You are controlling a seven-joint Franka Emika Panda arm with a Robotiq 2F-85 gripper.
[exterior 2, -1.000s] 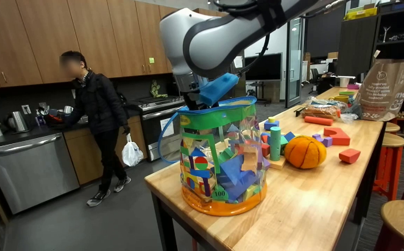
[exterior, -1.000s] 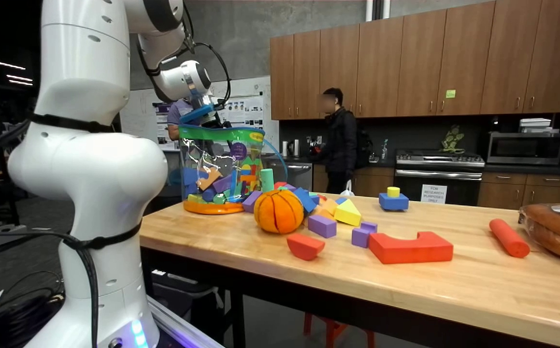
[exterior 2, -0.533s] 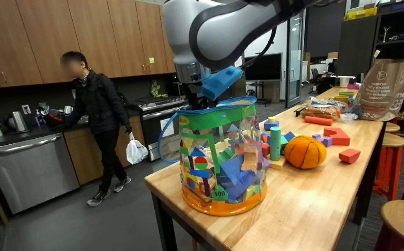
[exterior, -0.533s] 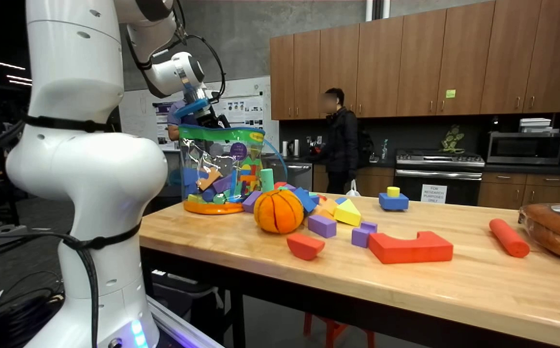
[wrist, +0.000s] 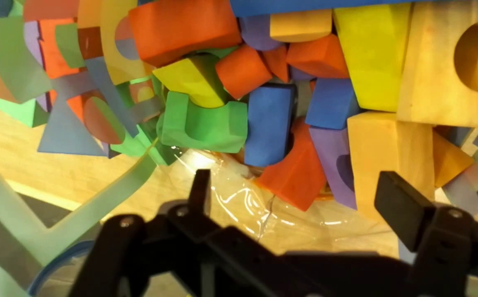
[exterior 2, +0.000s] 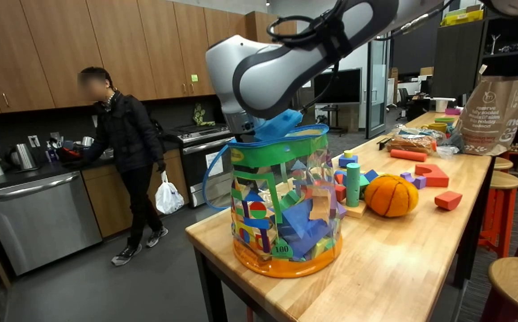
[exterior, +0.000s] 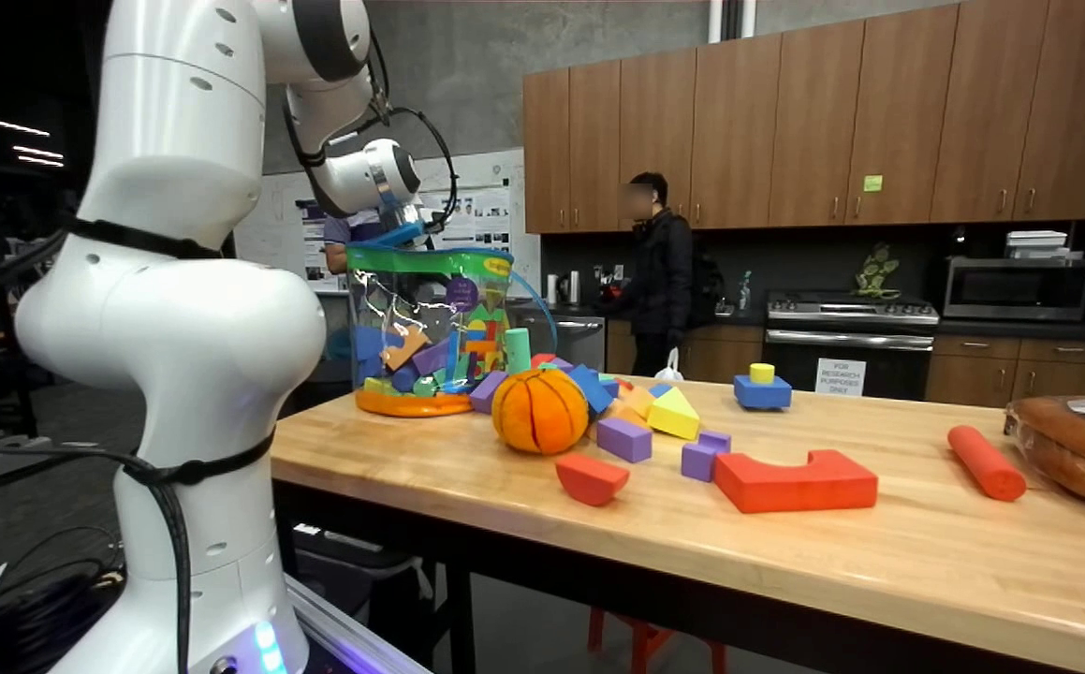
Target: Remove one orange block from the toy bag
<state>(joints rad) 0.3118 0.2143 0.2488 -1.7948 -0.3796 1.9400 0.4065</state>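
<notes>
"How did the jaws stand?"

"Spread wide. In the wrist view the gripper (wrist: 296,185) had its two fingers (wrist: 199,192) well apart, and they had hold of nothing."

"What showed beyond them?"

"Clear plastic (wrist: 245,204), then, inside the toy bag (exterior 2: 274,192), a hollowed green block (wrist: 204,132), a blue block (wrist: 268,123) and a purple piece (wrist: 331,165)."

"And the orange block (wrist: 243,71)?"

"In the bag too, if you meant the small one beside the yellow piece (wrist: 191,80). Several other orange-red pieces (wrist: 319,57) lay around it, so I couldn't tell which one counted."

"The arm?"

"In both exterior views the arm (exterior: 172,323) reached down to the mouth of the bag. A blue part (exterior 2: 279,125) at its wrist sat close to the rim (exterior 2: 319,129), and the bag's green band (exterior 2: 281,152) hid much of the gripper."

"What stood around it?"

"The bag was upright near the end of the table (exterior 2: 375,268). A green cylinder (exterior 2: 353,183) stood between it and the orange ball (exterior 2: 391,195). Farther along lay a red half-round block (exterior: 592,478), the large flat red block (exterior: 795,484) and a red cylinder (exterior: 985,461) with bagged bread (exterior: 1076,445) just beside it."

"Anybody about?"

"A person in a dark jacket (exterior 2: 124,129) stood well apart from the table, a white bag (exterior 2: 169,197) hanging from one hand."
</notes>
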